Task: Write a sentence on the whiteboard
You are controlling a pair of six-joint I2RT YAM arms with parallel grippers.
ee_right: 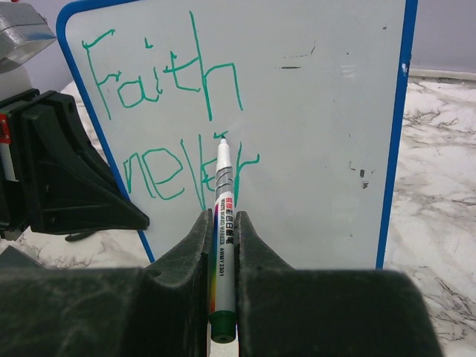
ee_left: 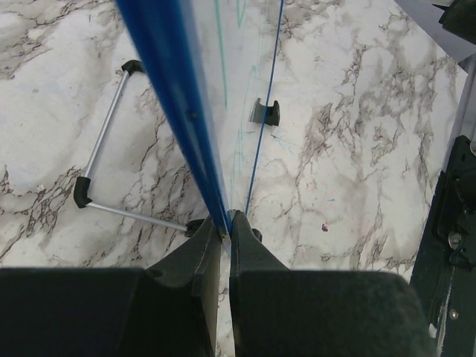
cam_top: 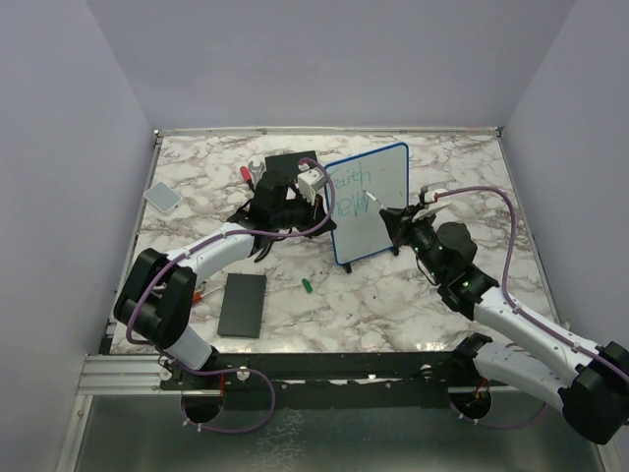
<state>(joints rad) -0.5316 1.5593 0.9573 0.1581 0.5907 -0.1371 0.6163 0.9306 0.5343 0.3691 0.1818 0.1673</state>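
The right claw is pinching a whiteboard marker by its barrel, its white tip set against the whiteboard at the last stroke of the sentence, green lettering reading "Faith" over a second line, roughly "never". The left claw is pressed onto the board's blue frame on the side toward the left arm. The board stands upright on the marble bench between the two arms, with a green cap and a black slab lying nearer the arm bases.

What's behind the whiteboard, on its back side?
A silver wire stand with black tips props the whiteboard from behind, resting on the marble table. From the right wrist view the board's face hides it.
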